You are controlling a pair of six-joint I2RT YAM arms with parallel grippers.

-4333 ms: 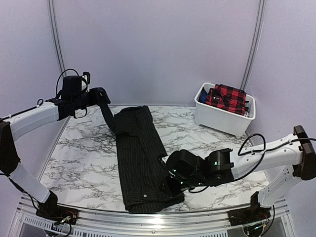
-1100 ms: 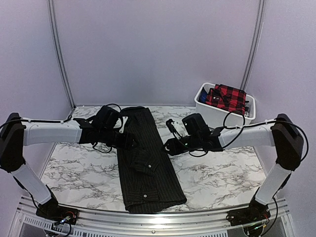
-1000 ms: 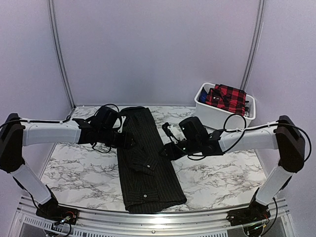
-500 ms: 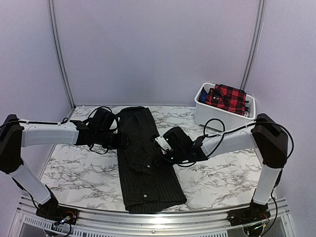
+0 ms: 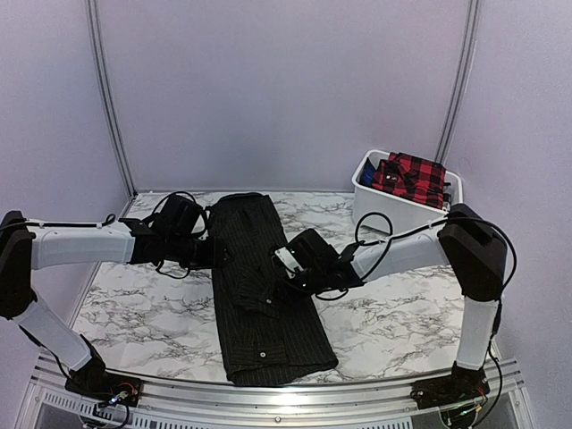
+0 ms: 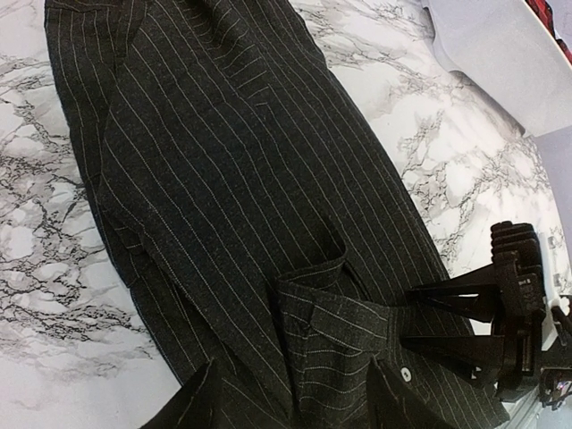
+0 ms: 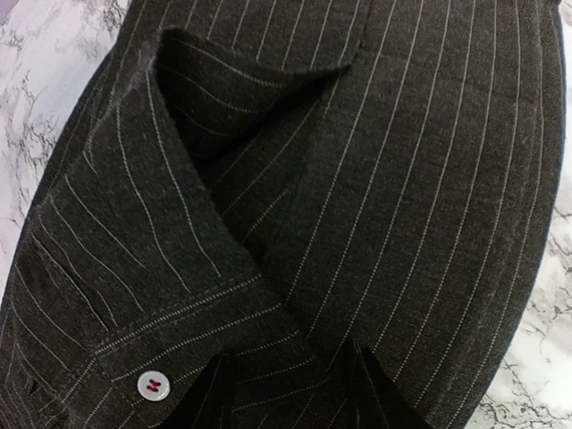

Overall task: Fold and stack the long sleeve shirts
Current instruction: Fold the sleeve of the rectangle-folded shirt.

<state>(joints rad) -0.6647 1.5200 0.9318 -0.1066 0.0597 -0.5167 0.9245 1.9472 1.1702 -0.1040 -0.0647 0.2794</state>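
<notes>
Marbled desk (image 5: 393, 331) runs out from the arm bases. The pinstriped shirt (image 5: 268, 322) lies on it as a long narrow strip, its hem near the front edge and its long axis heading toward the back wall. About midway along, a sleeve cuff (image 7: 134, 353) with a pale button (image 7: 154, 386) lies folded across the strip. The right fingers (image 7: 377, 409) hang apart and empty just over that cuff, reaching in from the strip's right edge, so this arm is nearer. The left fingers (image 6: 195, 413), likewise apart and empty, sit at the left edge slightly farther back. A crosswise fold probably needs both edges pinched. At far right, a plaid shirt (image 5: 409, 174) sits in a bin (image 5: 393, 219).
</notes>
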